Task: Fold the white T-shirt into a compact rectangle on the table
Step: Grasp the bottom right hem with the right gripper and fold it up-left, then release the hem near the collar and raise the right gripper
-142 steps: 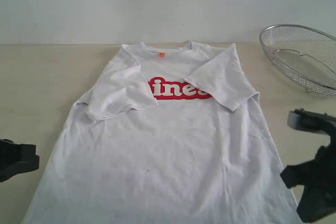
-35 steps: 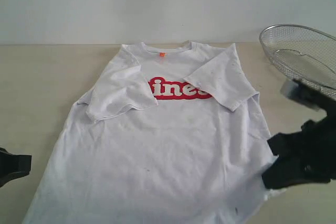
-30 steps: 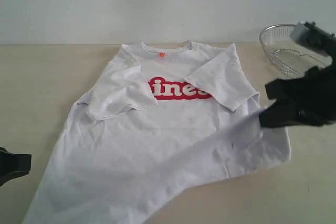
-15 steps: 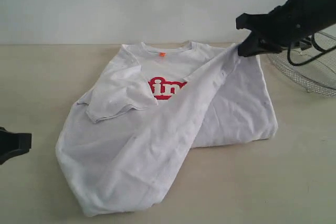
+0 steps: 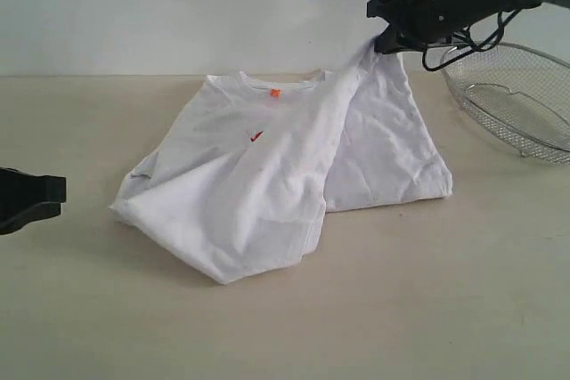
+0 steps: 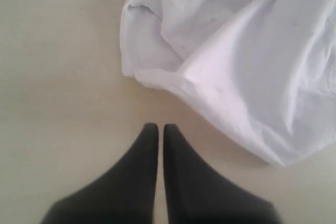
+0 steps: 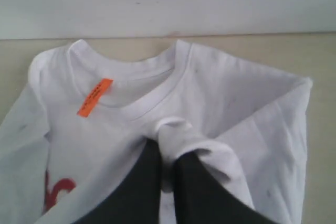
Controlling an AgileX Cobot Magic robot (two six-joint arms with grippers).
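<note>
one white t-shirt (image 5: 242,186), one mesh basket (image 5: 521,126)

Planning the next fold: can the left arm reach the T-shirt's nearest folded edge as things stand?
Probably yes. The left gripper sits over bare table just short of the edge of the white T-shirt, with nothing between them. Its jaws are shut, so it would have to open first.

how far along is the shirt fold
Done: the white T-shirt lies doubled, lower part over the chest. In hand: the right end effector pinches a cloth corner, raised beside the collar. Remaining: lay it down, square the crooked bundle; left end effector shut, off the cloth.
</note>
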